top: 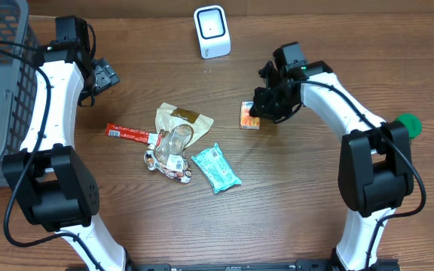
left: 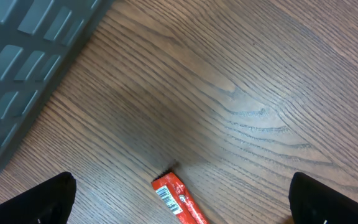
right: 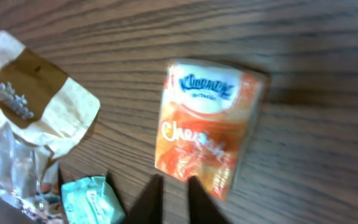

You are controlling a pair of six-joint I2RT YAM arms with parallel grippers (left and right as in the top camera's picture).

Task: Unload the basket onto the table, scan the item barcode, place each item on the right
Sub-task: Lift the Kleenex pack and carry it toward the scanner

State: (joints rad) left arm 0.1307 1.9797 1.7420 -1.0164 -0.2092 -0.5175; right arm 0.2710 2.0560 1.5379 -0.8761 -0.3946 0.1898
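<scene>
Wooden tabletop bears orange printed plastic packet lying flat by right gripper, barely parted and empty, probably lining up a grasp.

1. Left arm: white links with black joints. It is stretched forward from its base, and the black wrist is bent at the far end, above the gripper.
2. Left gripper: black, set just inward of its wrist and pointing down. Jaws are spread wide, with one of the fingertips at each lower corner of the wrist view. It grips nothing.
3. Right arm: white links with black joints. It arches forward and inward from its base, with the elbow well behind the gripper.
4. Right gripper: black, hanging below its wrist and tilted inward. The fingertips are dark, close together and parted by a narrow gap. It grips nothing.
</scene>
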